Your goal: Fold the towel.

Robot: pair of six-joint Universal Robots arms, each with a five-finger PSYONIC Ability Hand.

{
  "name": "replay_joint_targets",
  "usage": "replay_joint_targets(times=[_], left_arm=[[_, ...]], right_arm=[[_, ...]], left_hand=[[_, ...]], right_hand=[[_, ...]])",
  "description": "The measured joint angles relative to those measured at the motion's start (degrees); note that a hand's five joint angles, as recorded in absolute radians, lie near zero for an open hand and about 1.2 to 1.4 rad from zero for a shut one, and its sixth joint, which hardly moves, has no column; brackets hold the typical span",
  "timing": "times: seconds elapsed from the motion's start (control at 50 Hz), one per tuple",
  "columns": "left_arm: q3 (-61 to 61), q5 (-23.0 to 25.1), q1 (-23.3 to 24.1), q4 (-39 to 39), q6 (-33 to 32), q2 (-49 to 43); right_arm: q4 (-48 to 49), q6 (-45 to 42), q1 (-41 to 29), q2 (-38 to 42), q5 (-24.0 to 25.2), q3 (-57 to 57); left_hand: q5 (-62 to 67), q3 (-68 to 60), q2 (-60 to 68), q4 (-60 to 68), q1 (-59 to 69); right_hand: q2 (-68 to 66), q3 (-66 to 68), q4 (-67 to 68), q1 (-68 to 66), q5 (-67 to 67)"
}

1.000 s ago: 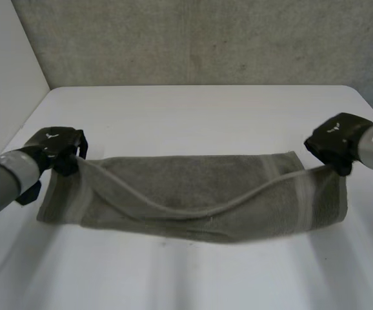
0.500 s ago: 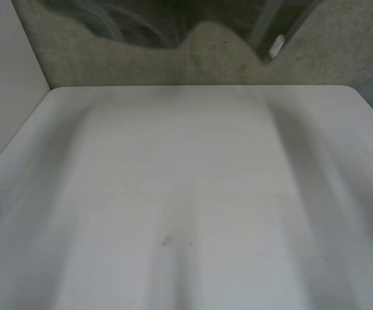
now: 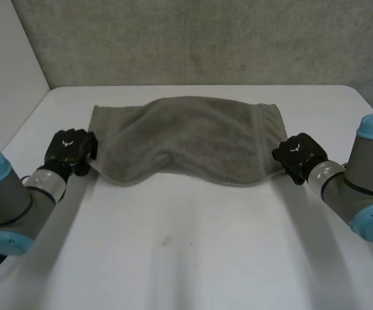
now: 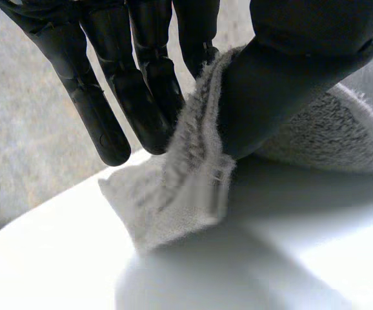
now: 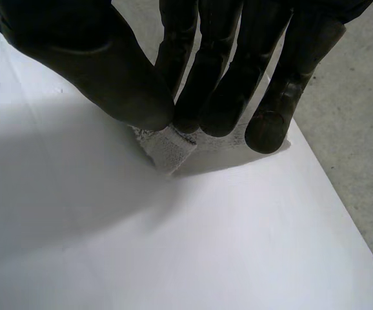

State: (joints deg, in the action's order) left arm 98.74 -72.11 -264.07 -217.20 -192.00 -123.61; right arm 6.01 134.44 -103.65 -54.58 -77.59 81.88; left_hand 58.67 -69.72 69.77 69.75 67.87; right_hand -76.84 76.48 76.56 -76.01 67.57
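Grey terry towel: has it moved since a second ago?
Yes. The grey terry towel has shifted toward the far edge of the white table.

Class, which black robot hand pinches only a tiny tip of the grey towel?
The black right hand: just a small tip of the grey terry towel pokes out between thumb and fingers; the left hand grips a broad fold.

Grey-green terry towel (image 3: 186, 139) is lying flat and spread sideways across the far half of the white table (image 3: 193, 258). Its far edge is humping at the middle, and a woven band is crossing its right end. Its near corners are being pinched by the left hand (image 3: 70, 150) and the right hand (image 3: 297, 154).
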Motion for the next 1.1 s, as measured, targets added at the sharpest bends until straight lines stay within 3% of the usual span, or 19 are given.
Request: replay_joint_targets(times=[0.24,0.46,0.56,0.64,0.72,0.82,0.94,1.1], left_arm=[[8.0,0.0,-6.9,12.2,-4.3,15.3],[19.1,3.3,-12.0,33.5,-7.2,40.0],[20.8,8.0,-14.4,36.6,-9.6,45.1],[18.5,11.5,-14.2,31.7,-9.8,40.3],[13.2,11.0,-10.7,26.5,-9.0,31.5],[0.2,3.8,-4.0,23.0,-8.3,15.8],[-13.8,-3.8,-0.3,22.4,-8.2,2.4],[-25.3,-7.5,1.5,22.7,-8.2,-7.4]], right_arm=[[-4.5,-0.9,3.7,-18.3,0.0,8.8],[-31.7,-10.2,10.8,-32.2,1.0,15.3],[-34.0,-13.9,13.1,-33.4,1.5,14.7],[-29.5,-13.3,13.2,-28.7,1.6,9.9],[-26.0,-10.6,10.9,-22.0,0.8,3.4],[-23.1,-7.1,5.4,-9.3,-2.8,-9.5],[-20.7,-5.1,1.4,3.4,-6.1,-22.9],[-10.5,-4.7,-1.1,12.3,-6.8,-30.9]], left_hand=[[0.0,0.0,0.0,0.0,0.0],[0.0,0.0,0.0,0.0,0.0],[0.0,0.0,0.0,0.0,0.0],[0.0,0.0,0.0,0.0,0.2],[0.1,0.0,0.0,0.0,0.6],[0.4,0.0,0.0,0.0,0.8],[0.3,0.0,0.0,0.0,0.8],[0.3,0.0,0.0,0.1,0.8]], right_hand=[[0.0,0.0,0.0,0.0,0.0],[0.0,0.0,0.0,0.0,0.0],[0.0,0.0,0.0,0.0,0.0],[0.0,0.0,0.0,0.0,0.0],[0.0,0.0,0.0,0.0,0.1],[0.0,0.0,0.0,0.0,0.2],[0.0,0.0,0.0,0.0,0.2],[0.0,0.0,0.0,0.0,0.2]])
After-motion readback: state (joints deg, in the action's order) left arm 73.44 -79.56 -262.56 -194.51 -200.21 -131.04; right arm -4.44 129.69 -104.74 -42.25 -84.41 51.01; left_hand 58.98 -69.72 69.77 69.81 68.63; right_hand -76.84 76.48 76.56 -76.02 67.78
